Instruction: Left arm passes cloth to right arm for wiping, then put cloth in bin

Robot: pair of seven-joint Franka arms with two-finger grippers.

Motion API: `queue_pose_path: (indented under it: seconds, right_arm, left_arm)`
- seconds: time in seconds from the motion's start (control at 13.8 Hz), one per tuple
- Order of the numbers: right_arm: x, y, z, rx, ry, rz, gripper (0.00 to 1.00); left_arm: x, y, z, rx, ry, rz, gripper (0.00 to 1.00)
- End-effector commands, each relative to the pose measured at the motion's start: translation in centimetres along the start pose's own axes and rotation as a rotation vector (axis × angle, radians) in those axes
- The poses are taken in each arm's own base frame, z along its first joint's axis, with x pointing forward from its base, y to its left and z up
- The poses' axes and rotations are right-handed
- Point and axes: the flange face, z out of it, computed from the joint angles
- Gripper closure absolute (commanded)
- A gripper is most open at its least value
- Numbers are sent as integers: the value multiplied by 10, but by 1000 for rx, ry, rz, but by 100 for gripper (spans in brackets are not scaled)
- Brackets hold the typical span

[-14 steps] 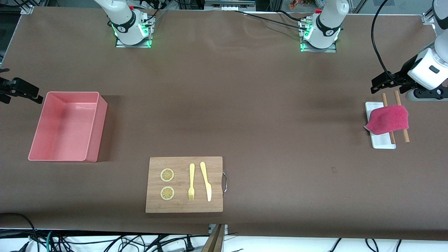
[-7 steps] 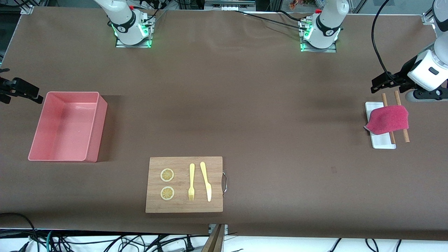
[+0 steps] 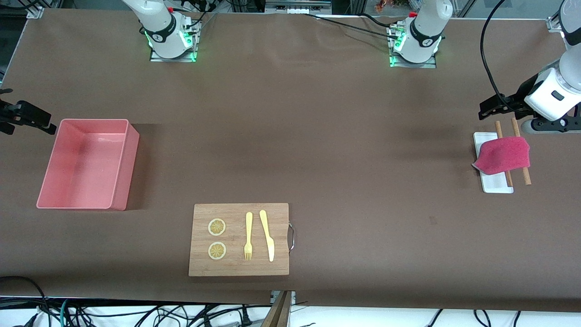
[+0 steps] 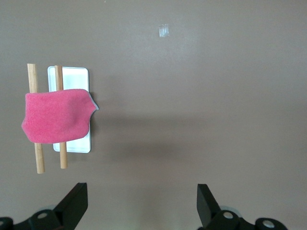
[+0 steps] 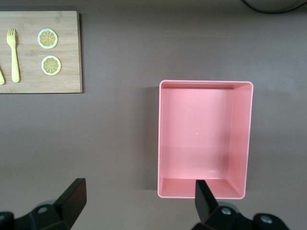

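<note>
Your left gripper (image 3: 488, 108) is hanging wide open and empty above the table, just up-table of the cloth (image 3: 503, 156); over the last second it has been drifting slightly away from it rather than dropping in, so the pickup is not yet begun. The cloth is lying draped over two wooden sticks (image 3: 519, 150) and a white tray (image 3: 495, 184). Your right gripper (image 3: 25, 116) is waiting, open and empty, beside the empty bin (image 3: 86, 164).

a white left arm (image 3: 551, 93) with black gripper (image 3: 492, 106) and looping black cable (image 3: 488, 54) is seen; green-lit bases (image 3: 172, 45) are shown.
</note>
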Motion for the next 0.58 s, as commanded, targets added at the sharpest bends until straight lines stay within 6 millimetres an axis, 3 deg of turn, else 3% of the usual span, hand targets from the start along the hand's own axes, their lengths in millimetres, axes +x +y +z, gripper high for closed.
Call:
queue_pose_path:
  seconds: [0.0,0.51]
  right_arm:
    - [0,-2,-5,14,11,-9,0]
    - [0,-1,-5,15,11,-7,0]
  left_arm:
    - [5,0,-7,19,0,-4,0]
    - [3,-10,-3,17,-25,50,0]
